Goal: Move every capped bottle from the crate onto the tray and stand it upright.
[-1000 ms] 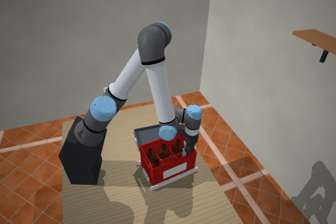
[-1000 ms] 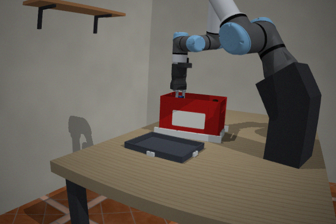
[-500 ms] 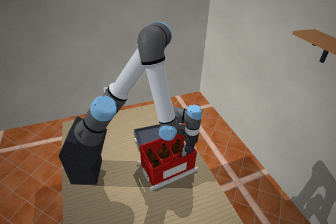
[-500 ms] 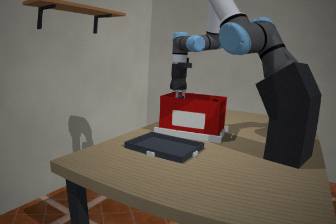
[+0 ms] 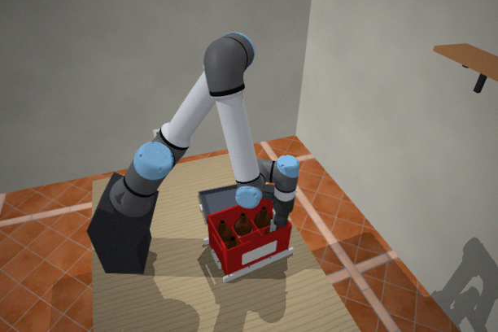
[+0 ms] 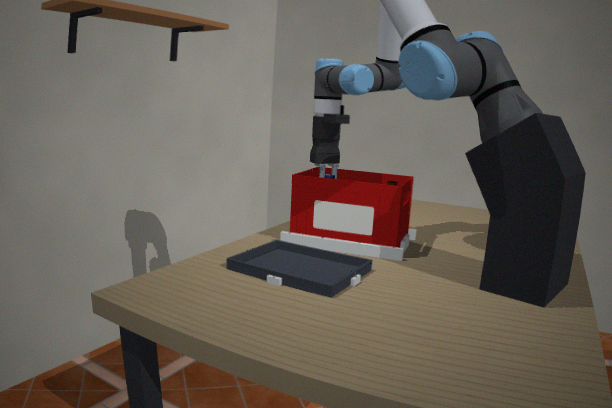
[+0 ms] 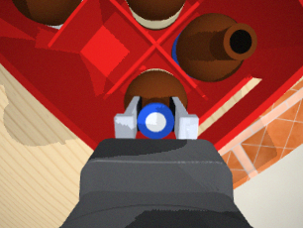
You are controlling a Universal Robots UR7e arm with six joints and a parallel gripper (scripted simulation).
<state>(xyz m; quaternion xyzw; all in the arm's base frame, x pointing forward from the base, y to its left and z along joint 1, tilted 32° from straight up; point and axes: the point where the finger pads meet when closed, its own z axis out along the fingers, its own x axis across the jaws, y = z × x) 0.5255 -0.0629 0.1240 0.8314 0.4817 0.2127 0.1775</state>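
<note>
A red crate (image 5: 250, 238) stands on the table with several brown bottles in its compartments; it also shows in the exterior view (image 6: 351, 205). My gripper (image 7: 155, 107) reaches into a corner compartment and is shut on the neck of a brown bottle with a blue cap (image 7: 155, 119). The same gripper shows at the crate's rim (image 6: 327, 171) and in the top view (image 5: 276, 224). An open bottle (image 7: 214, 45) stands in the neighbouring compartment. One compartment (image 7: 104, 49) is empty. The dark grey tray (image 6: 299, 267) holds nothing.
The tray lies right beside the crate, also seen behind it in the top view (image 5: 220, 198). The robot's black base (image 6: 525, 208) stands on the table on the crate's other side. A wall shelf (image 6: 130, 13) hangs high up.
</note>
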